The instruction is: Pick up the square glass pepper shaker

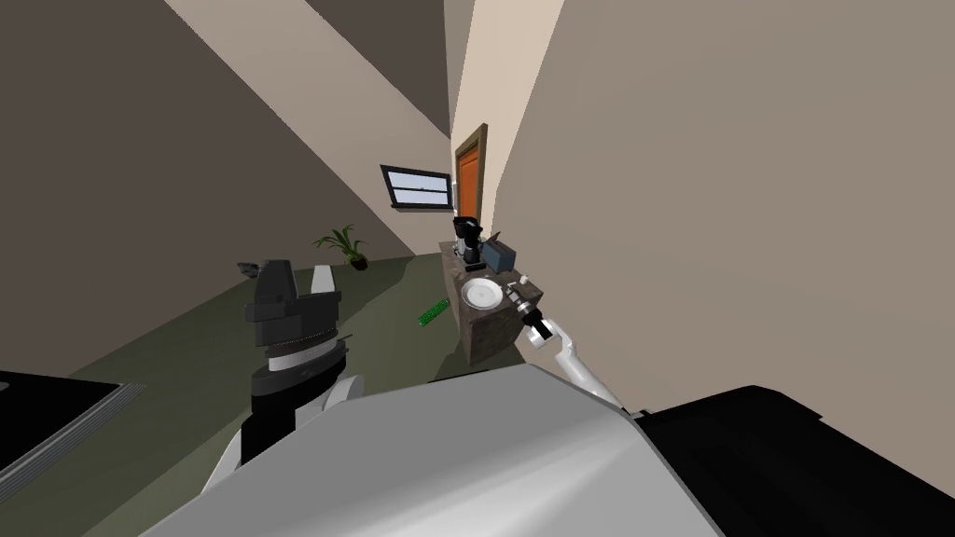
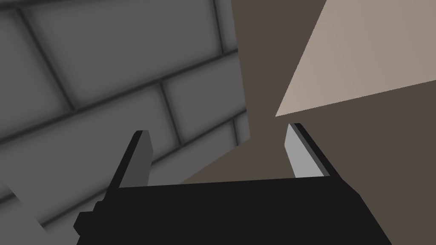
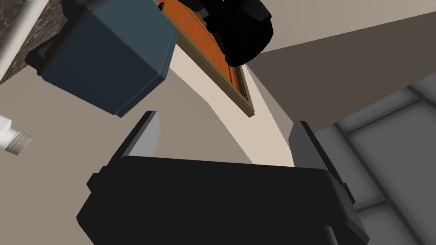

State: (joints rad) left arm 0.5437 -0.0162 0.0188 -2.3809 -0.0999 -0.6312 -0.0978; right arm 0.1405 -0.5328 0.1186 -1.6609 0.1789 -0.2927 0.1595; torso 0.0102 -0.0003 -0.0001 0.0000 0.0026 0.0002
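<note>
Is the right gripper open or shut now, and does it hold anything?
Open and empty. In its wrist view the right gripper shows its two fingers standing wide apart, with nothing pressed between them.

flat, matt surfaces, with one stone-look face

the bench (image 1: 487, 334) has a dark, mottled, stone-like face, rough-looking next to the smooth white plate (image 1: 482, 295) on it. the box (image 3: 106, 55) is slate-blue, matt and smooth; its material cannot be told. the machine (image 3: 242, 29) beside it is flat black, without sheen. the door (image 1: 467, 175) is even orange in a brown, wood-coloured frame. the right hand (image 3: 225, 120) and left hand (image 2: 218, 128) have matt black bodies and smooth pale grey fingers (image 2: 304, 157). the floor (image 1: 186, 336) is dull olive.
</note>
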